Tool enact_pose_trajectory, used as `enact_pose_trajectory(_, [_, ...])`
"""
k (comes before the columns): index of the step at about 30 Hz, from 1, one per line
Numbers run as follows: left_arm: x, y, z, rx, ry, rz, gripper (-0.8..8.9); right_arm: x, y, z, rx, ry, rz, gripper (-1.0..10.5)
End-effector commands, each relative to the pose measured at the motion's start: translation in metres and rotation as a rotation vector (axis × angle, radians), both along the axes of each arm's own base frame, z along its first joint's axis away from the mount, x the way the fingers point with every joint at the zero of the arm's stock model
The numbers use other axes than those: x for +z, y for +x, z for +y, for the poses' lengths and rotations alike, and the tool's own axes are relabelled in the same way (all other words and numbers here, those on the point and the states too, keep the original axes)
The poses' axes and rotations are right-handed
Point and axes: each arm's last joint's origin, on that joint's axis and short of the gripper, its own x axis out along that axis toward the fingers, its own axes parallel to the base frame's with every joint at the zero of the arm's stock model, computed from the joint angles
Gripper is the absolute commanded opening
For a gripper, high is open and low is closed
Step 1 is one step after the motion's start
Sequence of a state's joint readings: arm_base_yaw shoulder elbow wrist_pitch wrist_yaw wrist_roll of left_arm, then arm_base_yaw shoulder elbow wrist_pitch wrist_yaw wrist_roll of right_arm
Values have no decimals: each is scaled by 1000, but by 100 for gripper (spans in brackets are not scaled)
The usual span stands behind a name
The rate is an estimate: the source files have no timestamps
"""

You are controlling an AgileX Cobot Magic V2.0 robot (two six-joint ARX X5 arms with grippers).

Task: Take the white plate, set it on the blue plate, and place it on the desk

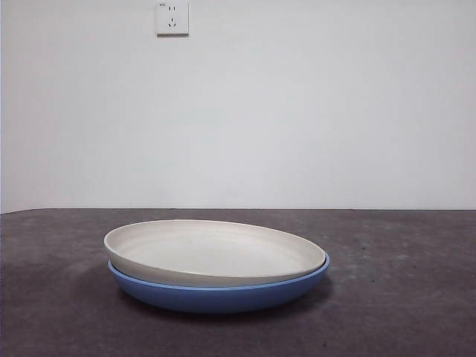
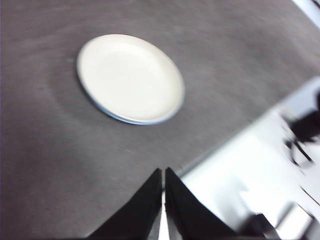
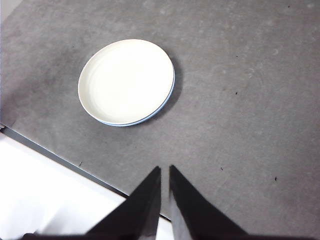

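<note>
The white plate (image 1: 212, 251) rests inside the blue plate (image 1: 223, 294) in the middle of the desk (image 1: 401, 282). In the left wrist view the white plate (image 2: 130, 77) shows with only a thin blue plate rim (image 2: 117, 117) beneath it. In the right wrist view the white plate (image 3: 125, 81) covers the blue plate (image 3: 159, 110) the same way. My left gripper (image 2: 163, 172) is shut and empty, high over the desk's edge, well away from the plates. My right gripper (image 3: 164, 170) is shut and empty, also high near the desk's edge.
A wall socket (image 1: 172, 18) is on the white wall behind the desk. The desk edge (image 3: 60, 157) runs near both grippers, with bright floor beyond it. Dark equipment (image 2: 305, 130) stands off the desk in the left wrist view.
</note>
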State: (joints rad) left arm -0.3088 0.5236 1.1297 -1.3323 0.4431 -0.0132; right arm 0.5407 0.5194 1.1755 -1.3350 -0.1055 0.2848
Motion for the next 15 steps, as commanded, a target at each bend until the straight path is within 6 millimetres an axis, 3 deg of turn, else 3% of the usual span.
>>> enact_pose_trajectory(1, [-13, 5, 1, 46, 20, -107, 11, 2, -2, -1, 3, -8, 14, 25])
enact_pose_trajectory(8, [-78, 40, 2, 193, -11, -531, 11, 2, -2, -1, 3, -8, 14, 25])
enact_pose_trajectory(15, [-152, 64, 10, 496, -163, -662, 11, 2, -2, -1, 3, -8, 14, 25])
